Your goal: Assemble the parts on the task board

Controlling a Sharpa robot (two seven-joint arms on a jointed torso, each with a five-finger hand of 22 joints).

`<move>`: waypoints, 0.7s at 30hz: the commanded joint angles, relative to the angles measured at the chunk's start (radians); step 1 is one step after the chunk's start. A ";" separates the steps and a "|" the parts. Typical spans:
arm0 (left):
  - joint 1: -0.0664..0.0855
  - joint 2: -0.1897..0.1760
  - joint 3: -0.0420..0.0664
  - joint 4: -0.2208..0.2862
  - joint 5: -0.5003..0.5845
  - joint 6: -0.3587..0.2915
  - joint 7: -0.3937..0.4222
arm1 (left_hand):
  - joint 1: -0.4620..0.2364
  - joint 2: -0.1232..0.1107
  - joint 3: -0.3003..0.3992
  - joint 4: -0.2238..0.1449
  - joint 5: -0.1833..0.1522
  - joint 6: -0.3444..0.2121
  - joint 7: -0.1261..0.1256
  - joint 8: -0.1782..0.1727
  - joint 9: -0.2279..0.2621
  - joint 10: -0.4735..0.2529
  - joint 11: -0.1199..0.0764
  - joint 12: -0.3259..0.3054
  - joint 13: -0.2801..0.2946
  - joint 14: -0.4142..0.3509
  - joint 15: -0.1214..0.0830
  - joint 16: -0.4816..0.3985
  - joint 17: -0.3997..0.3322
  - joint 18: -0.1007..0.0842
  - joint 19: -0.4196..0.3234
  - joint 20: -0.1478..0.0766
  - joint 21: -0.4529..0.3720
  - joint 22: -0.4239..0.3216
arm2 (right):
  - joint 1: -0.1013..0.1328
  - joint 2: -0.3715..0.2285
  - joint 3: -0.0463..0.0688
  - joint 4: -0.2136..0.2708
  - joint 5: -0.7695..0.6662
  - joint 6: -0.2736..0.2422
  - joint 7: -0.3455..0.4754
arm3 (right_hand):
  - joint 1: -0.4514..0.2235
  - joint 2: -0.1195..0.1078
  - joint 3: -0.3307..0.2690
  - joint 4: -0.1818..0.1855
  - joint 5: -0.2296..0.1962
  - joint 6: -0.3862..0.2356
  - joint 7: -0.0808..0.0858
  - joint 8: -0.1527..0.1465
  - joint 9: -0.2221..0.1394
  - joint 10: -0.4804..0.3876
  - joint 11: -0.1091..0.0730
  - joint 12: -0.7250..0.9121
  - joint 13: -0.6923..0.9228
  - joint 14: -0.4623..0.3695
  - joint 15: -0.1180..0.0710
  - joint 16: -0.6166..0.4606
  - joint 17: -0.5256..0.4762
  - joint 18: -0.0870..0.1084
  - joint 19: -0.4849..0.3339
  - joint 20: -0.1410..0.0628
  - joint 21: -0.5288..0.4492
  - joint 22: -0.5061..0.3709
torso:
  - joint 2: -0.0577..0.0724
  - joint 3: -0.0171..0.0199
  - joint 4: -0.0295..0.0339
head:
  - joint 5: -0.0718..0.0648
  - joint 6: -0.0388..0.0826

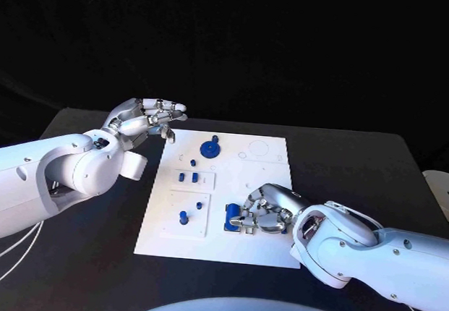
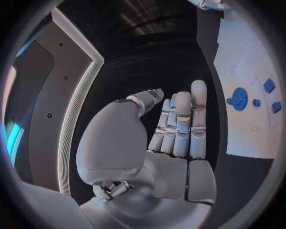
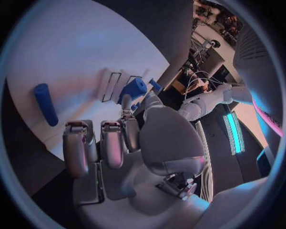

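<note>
The white task board (image 1: 218,238) lies mid-table. My right hand (image 1: 264,212) hovers over its near right part, fingers curled, thumb and a finger closed on nothing above a blue block (image 1: 233,216). A blue peg (image 3: 45,104) lies flat on the task board (image 3: 66,52) beside that hand (image 3: 128,148). A blue gear (image 1: 211,149) stands at the far middle, with small blue pieces (image 1: 186,176) in the left slots. My left hand (image 1: 149,116) hovers off the far left corner, fingers straight and holding nothing; past this hand (image 2: 178,129) show the gear (image 2: 240,98) and board (image 2: 238,47).
Black table (image 1: 360,159) surrounds the board on all sides. A white round object (image 1: 448,195) sits at the table's right edge. Two more small blue pieces (image 1: 186,215) stand in the near left slot of the board.
</note>
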 commanded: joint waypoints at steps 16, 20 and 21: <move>0.000 0.000 0.001 0.004 0.003 0.015 0.005 | 0.000 0.013 -0.002 0.003 0.005 -0.007 0.003 0.005 0.000 -0.009 0.001 0.008 0.001 -0.007 -0.003 -0.002 -0.002 0.007 0.005 -0.002 -0.006 -0.002 | -0.001 0.013 0.000 -0.027 -0.079 0.058 -0.026 | 0.076 0.018 0.004 -0.001 0.001 0.014 -0.007 0.011 0.004 0.007 -0.008 0.010 0.063 0.074 -0.012 0.005 0.100 -0.012 0.089 -0.012 0.007 0.250 | 0.000 -0.0008 0.0019 | 0.000 -0.003; 0.000 -0.001 0.001 0.004 0.003 0.015 0.005 | 0.000 0.013 -0.002 0.003 0.005 -0.007 0.003 0.005 0.000 -0.009 0.001 0.008 0.001 -0.007 -0.003 -0.002 -0.002 0.007 0.005 -0.002 -0.006 -0.002 | -0.001 0.013 0.000 -0.026 -0.079 0.071 -0.019 | 0.087 0.012 0.001 -0.002 -0.002 0.013 -0.007 0.011 0.004 0.007 -0.009 0.010 0.064 0.074 -0.012 0.005 0.100 -0.012 0.089 -0.012 0.007 0.250 | 0.000 -0.0005 0.0008 | 0.001 -0.004; 0.000 -0.001 0.001 0.004 0.003 0.015 0.005 | 0.000 0.013 -0.002 0.003 0.005 -0.007 0.003 0.005 0.000 -0.009 0.001 0.008 0.001 -0.007 -0.003 -0.002 -0.002 0.007 0.005 -0.002 -0.006 -0.002 | -0.001 0.013 0.000 -0.026 -0.079 0.074 -0.018 | 0.089 0.010 0.000 -0.002 -0.003 0.013 -0.007 0.011 0.004 0.007 -0.009 0.009 0.064 0.074 -0.013 0.005 0.101 -0.012 0.089 -0.013 0.006 0.250 | 0.000 -0.0004 0.0005 | 0.002 -0.004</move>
